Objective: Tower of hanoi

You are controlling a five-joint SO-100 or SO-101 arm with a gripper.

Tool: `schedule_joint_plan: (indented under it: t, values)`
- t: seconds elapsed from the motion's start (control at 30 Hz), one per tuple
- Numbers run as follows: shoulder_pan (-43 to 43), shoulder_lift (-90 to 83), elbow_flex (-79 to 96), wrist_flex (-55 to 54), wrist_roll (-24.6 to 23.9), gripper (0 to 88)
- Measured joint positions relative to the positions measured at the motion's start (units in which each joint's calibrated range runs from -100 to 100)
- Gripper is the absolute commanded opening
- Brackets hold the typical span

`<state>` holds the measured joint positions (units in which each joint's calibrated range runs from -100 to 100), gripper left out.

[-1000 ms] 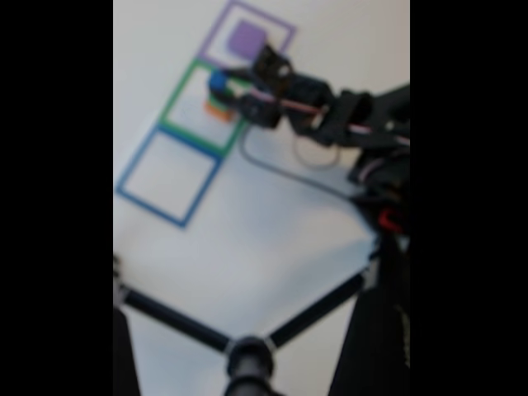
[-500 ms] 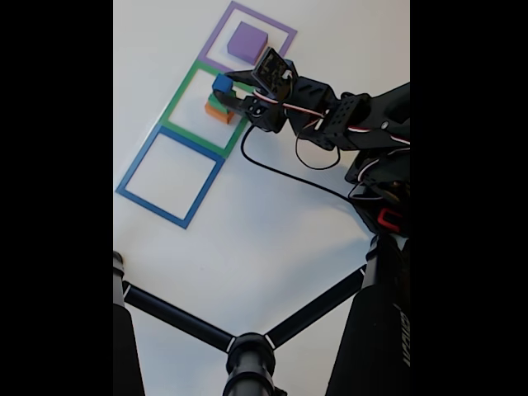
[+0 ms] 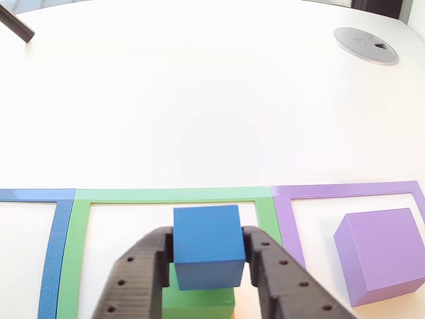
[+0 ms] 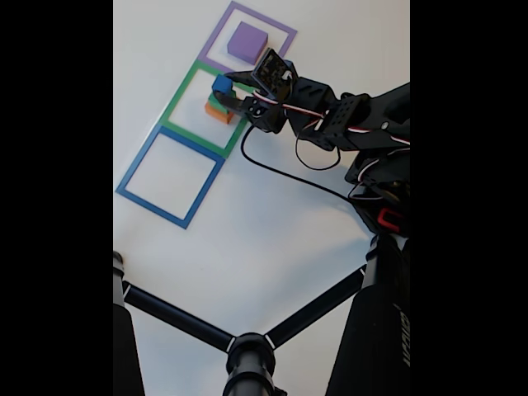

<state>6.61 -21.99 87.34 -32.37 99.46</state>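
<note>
My gripper [image 3: 208,242] is shut on a small blue cube [image 3: 208,246], one finger on each side. The cube sits right over a green block [image 3: 199,300] stacked on an orange block [image 4: 218,115], inside the green square frame [image 3: 166,195]. I cannot tell whether the blue cube touches the green block. In the fixed view the gripper [image 4: 224,89] reaches in from the right with the blue cube [image 4: 221,83]. A purple block [image 3: 382,256] lies in the purple square frame [image 3: 345,191]. The blue square frame [image 4: 136,169] holds nothing.
A black cable [image 4: 280,175] loops across the white table below the arm. Black tripod legs [image 4: 177,318] cross the near part of the fixed view. A round grey cap [image 3: 366,43] is set in the table far right, and a dark rod [image 3: 16,26] sits far left.
The fixed view was blurred a second ago and is sharp now. The gripper and blue cube have barely shifted over the stack.
</note>
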Motion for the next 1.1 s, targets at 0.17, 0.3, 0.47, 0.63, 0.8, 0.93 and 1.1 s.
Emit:
schedule_joint_plan:
  t: [0.17, 0.3, 0.47, 0.63, 0.8, 0.93, 1.1]
  values:
    - [0.0, 0.0, 0.0, 0.0, 0.0, 1.9]
    - [-0.23, 0.08, 0.09, 0.0, 0.0, 2.1]
    - [-0.94, 0.08, 0.35, 0.0, 0.0, 2.1]
    - [-0.82, 0.59, 0.44, 0.0, 0.0, 2.5]
    - [-0.82, 1.01, 0.44, 0.0, 0.0, 12.0]
    - [-0.82, 1.35, 0.44, 0.0, 0.0, 18.4]
    - [-0.82, 1.35, 0.44, 0.0, 0.0, 22.4]
